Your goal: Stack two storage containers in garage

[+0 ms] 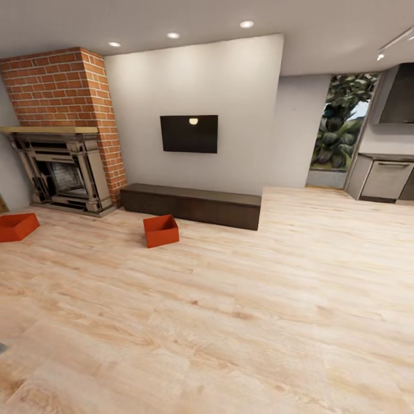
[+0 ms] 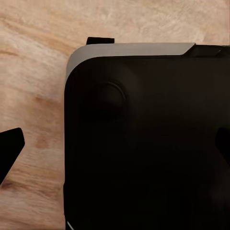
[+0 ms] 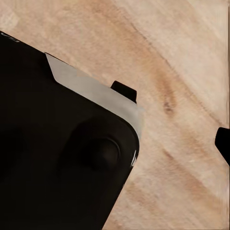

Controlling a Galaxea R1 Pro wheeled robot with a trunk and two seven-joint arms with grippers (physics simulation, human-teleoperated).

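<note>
In the living room, on the plank floor (image 1: pixel 230 322): one bin (image 1: pixel 161 230) just before the dark cabinet (image 1: pixel 192 204), other bin (image 1: pixel 17 226) far left by the fireplace (image 1: pixel 62 171). Neither picked up, nothing in garage yet. Whole task left. Gripper states: both open.

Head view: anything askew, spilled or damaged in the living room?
Nothing damaged or spilled. Both red-orange bins sit upright on the wood plank floor, apart: one before the long dark cabinet, turned at an angle to it; the other by the fireplace, cut by the frame's edge.
</note>
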